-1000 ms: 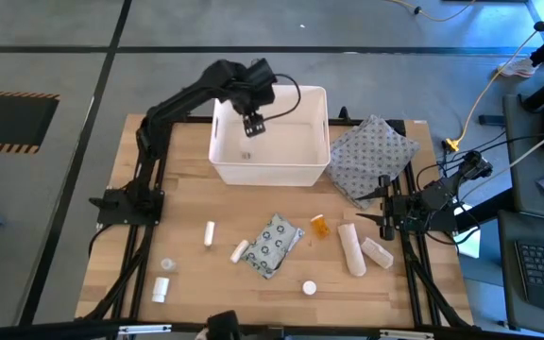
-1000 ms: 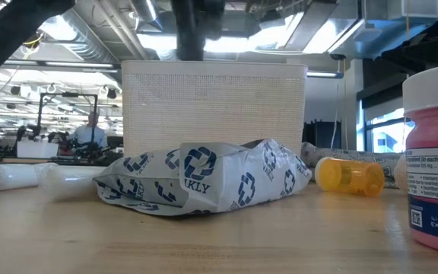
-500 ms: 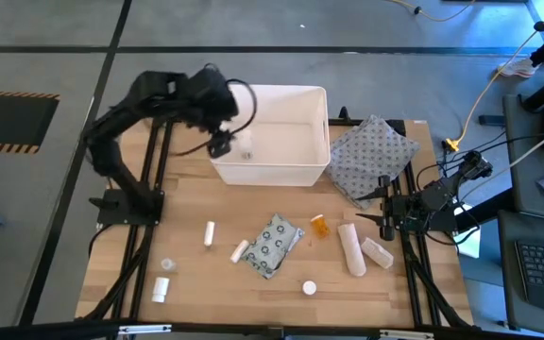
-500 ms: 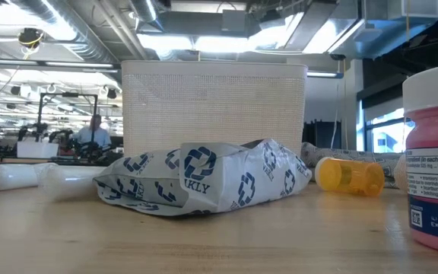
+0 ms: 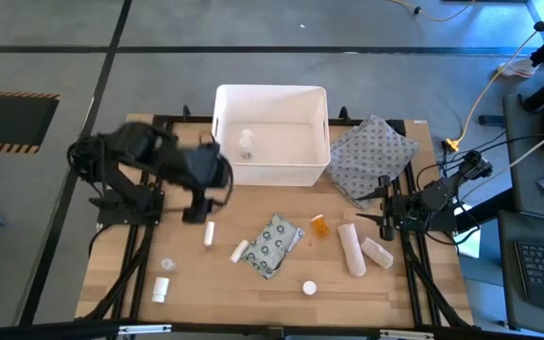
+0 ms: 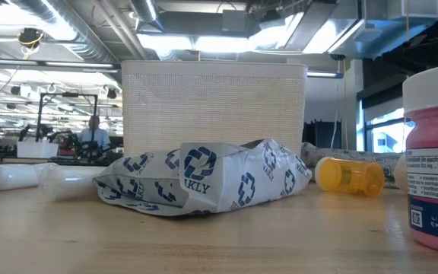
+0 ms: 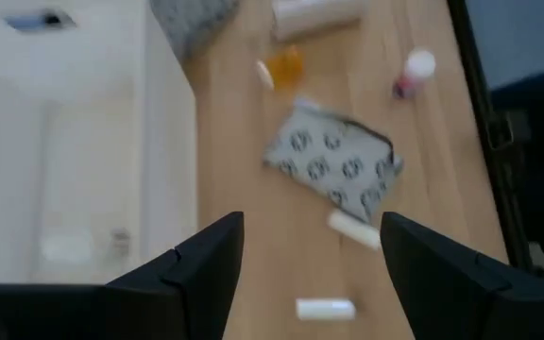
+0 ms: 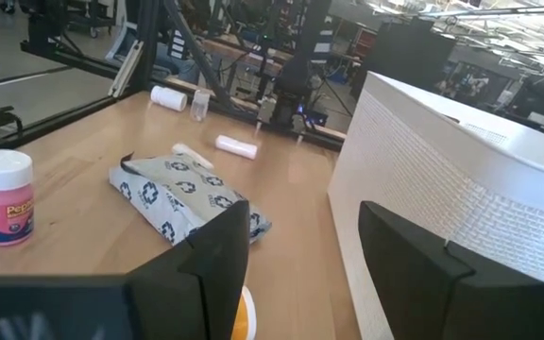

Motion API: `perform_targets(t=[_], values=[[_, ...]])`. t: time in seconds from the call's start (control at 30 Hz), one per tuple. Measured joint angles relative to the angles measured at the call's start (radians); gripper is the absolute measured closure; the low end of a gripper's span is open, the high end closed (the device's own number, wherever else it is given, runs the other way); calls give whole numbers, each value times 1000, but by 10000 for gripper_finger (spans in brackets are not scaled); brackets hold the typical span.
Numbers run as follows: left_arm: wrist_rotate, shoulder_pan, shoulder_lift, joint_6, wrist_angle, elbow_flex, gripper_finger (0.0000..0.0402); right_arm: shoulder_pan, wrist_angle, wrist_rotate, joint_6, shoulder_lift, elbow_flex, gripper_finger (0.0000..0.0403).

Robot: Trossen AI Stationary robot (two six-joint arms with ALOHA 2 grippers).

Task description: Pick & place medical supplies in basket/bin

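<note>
The white bin stands at the table's far middle with one small bottle inside. My left gripper hangs open and empty left of the bin's near corner, above the table; a small white tube lies just near of it. The grey dotted packet, a second tube, an orange bottle and two gauze rolls lie mid-table. My right gripper waits open at the table's right side. The left wrist view looks down between the open fingers at the packet.
A grey patterned cloth pouch lies right of the bin. A pink-and-white bottle stands near the front edge. A white bottle and a small clear one sit at the near left. A person shows in the room behind.
My left gripper has swung from above the bin toward the table's left edge and then toward the near side, ending left of the bin's near corner, and has turned as it went. The supplies on the table have stayed where they were.
</note>
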Motion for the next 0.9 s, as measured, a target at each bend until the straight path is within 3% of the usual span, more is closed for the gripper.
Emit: perform_targets(t=[0.23,0.57,0.77,0.9], values=[[-51,-187,-61,-351,2,-324,161,0,0,0,0,0,0,201],[-129,-506,-151,-1129,116,-748,161,0,23,25,-55,0,0,201],[-57,-611,-152,-1539,163,-888,161,0,35,26,-70,0,0,201],[3,-646,-153,-1733,224,-958,161,0,66,26,-115,0,0,201]])
